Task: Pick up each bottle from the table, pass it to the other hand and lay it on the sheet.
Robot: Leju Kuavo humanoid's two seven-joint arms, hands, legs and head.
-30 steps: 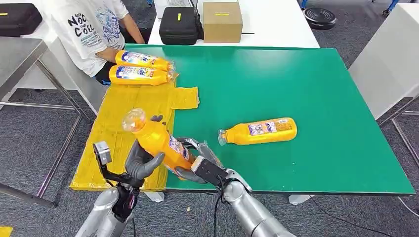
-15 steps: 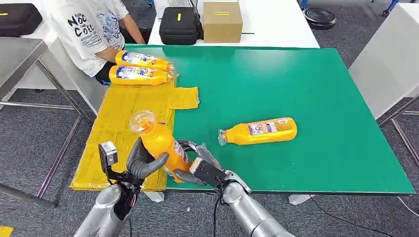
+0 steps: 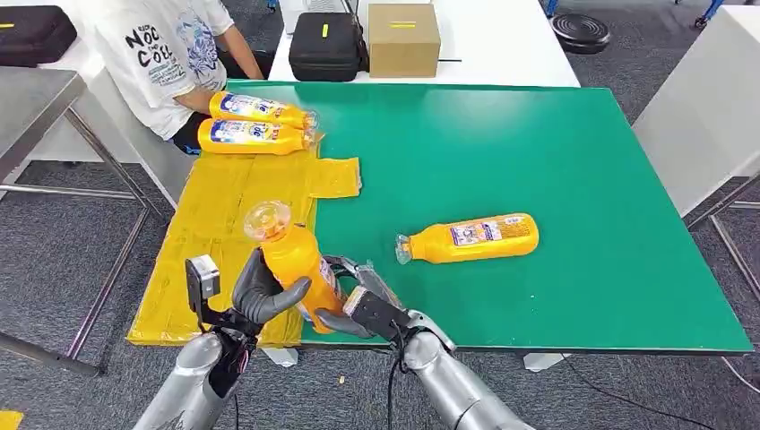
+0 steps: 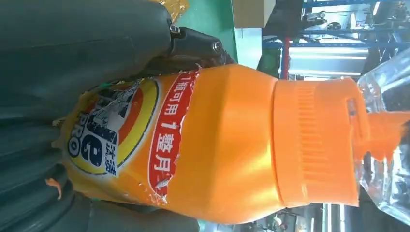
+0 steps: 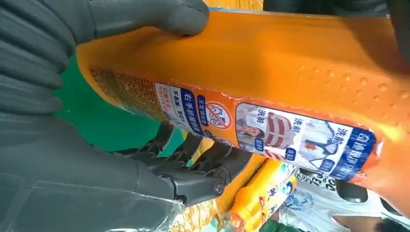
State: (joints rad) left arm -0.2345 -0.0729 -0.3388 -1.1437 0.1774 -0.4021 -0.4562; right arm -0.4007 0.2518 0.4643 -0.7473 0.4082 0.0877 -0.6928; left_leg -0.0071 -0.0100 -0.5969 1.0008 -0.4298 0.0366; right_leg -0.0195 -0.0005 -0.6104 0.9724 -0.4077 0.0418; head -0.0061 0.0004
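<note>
A green-topped table [image 3: 556,179] stands on grey carpet [image 3: 63,251]. Behind it a white table [image 3: 484,45] carries a black case [image 3: 324,45] and a cardboard box [image 3: 403,38]. A metal-framed grey table [image 3: 36,107] stands at the left, with another black case [image 3: 31,31] beyond it. A person in a white printed T-shirt [image 3: 161,54] sits at the green table's far left corner. A white surface [image 3: 708,107] stands at the right.
</note>
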